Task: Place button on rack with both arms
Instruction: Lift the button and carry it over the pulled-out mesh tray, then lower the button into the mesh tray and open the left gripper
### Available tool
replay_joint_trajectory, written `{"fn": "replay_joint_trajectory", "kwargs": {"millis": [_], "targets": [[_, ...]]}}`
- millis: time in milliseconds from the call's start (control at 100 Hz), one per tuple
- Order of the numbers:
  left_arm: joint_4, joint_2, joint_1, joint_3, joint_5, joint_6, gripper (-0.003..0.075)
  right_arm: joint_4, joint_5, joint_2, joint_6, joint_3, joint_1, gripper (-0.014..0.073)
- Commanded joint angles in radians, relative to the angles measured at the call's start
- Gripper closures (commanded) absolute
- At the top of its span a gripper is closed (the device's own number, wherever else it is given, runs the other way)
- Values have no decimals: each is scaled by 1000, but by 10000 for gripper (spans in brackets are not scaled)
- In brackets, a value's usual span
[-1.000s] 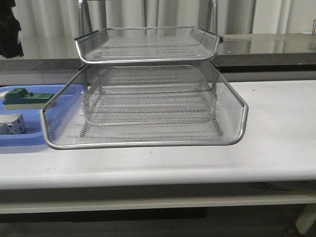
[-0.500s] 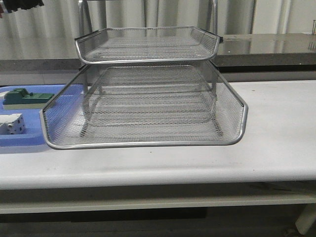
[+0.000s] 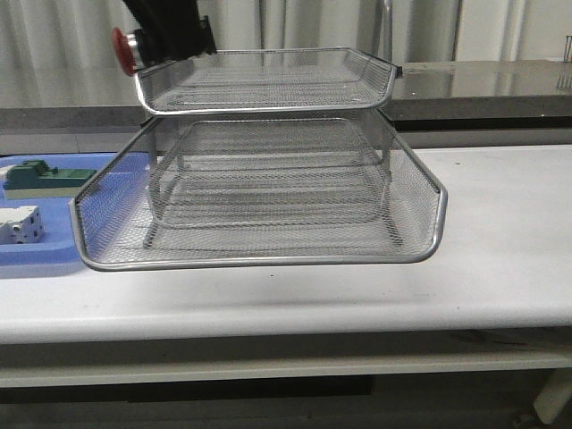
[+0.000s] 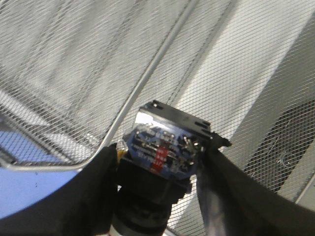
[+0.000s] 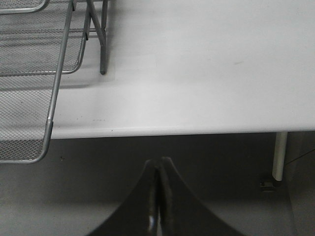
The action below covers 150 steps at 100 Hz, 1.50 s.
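Fingers (image 4: 101,182) around button (image 4: 162,155) above rack rim (image 4: 147,81)

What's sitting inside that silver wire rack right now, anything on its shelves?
The rack's two mesh tiers both look bare. The button hangs beside the top tier's left rim, gripped by the left gripper, not yet set down. The top tier's far back corner is partly hidden by the arm.

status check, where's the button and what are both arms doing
Left end effector shut on button, beside rack top tier's left corner. Right end effector shut, empty. Nothing blocking.
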<state>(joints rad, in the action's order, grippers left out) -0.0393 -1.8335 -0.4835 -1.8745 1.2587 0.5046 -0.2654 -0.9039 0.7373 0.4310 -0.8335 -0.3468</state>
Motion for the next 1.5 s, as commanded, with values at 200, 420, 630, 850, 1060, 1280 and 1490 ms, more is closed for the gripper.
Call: {"fn": "replay_joint_trajectory", "kwargs": {"millis": [200, 420, 630, 850, 1060, 1280, 1490], "targets": [[-69, -18, -77, -24, -16, -10, 556, -18, 48, -4, -2, -23, 2, 660], [-134, -81, -89, -24, -18, -10, 556, -18, 48, -4, -2, -23, 2, 660], [-150, -135, -91, -24, 14, -10, 555, -18, 48, -4, -2, -23, 2, 660], [-165, -145, -93, -19, 14, -10, 549, -18, 48, -4, -2, -23, 2, 660], [-176, -146, -101, 3, 14, -10, 550, -18, 48, -4, -2, -23, 2, 660], [-175, -146, -120, 40, 14, -2, 544, -18, 48, -4, -2, -23, 2, 660], [-170, -146, -123, 40, 10, 0, 379, -18, 48, -4, -2, -23, 2, 660]]}}
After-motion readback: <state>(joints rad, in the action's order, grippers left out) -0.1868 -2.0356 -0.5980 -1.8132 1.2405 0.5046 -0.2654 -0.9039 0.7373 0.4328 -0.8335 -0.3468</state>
